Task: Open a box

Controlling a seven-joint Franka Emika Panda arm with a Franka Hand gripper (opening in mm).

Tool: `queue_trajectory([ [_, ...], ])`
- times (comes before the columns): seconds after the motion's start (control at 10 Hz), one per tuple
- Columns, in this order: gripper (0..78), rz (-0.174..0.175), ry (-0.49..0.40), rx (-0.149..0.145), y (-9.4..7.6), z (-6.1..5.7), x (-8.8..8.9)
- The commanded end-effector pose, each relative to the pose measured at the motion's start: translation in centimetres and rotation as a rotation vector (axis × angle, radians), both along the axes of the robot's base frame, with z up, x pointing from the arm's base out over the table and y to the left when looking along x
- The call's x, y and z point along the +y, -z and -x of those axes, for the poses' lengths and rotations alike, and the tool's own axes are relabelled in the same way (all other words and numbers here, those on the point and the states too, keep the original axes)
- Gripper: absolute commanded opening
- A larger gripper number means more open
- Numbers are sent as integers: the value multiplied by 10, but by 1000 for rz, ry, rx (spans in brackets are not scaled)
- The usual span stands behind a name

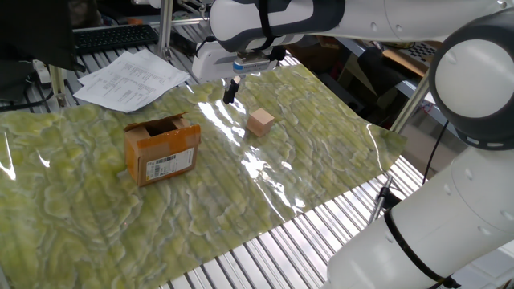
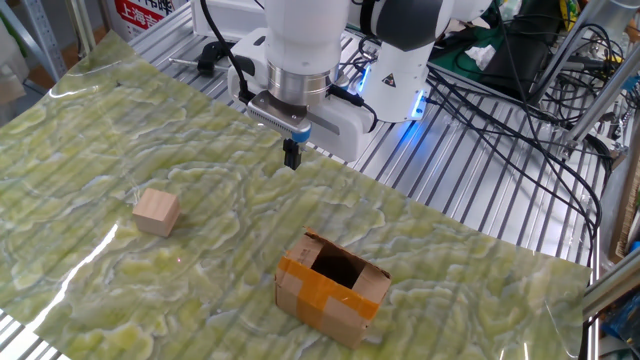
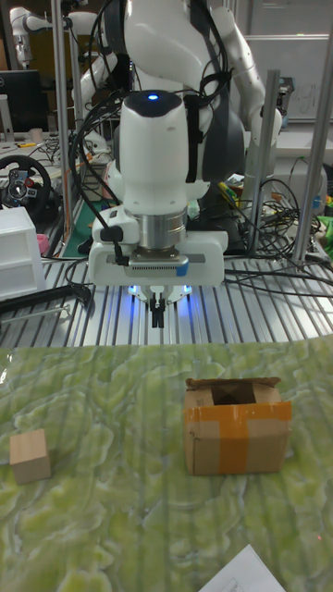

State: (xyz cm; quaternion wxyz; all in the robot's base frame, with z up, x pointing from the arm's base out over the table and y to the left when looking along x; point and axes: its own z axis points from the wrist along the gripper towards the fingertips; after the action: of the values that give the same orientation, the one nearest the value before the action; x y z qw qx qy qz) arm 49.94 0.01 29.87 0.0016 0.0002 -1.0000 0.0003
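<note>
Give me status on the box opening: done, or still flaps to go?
Still flaps to go: the cardboard box has its short end flaps still folded in and its dark inside showing. Nothing in hand: the gripper hangs above the mat, fingers together, apart from box and wooden cube. Those end flaps are left.

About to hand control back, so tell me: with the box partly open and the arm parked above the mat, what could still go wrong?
The gripper hangs shut, above the mat and apart from the box, holding nothing.

1. One flap stands only partly up, with orange tape across the box; it may sag back.

2. The wooden cube sits well away from the gripper, but a low sweep could knock it.

3. The light box rests loose and could slide if nudged.
</note>
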Motion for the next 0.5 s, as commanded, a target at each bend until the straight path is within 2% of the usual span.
queue_trajectory([
  [0.1,0,-35,258,96,0,0,0],
  [0.2,0,93,241,84,0,0,0],
  [0.4,0,75,251,86,0,-1,0],
  [0.5,0,54,266,87,-1,-6,0],
])
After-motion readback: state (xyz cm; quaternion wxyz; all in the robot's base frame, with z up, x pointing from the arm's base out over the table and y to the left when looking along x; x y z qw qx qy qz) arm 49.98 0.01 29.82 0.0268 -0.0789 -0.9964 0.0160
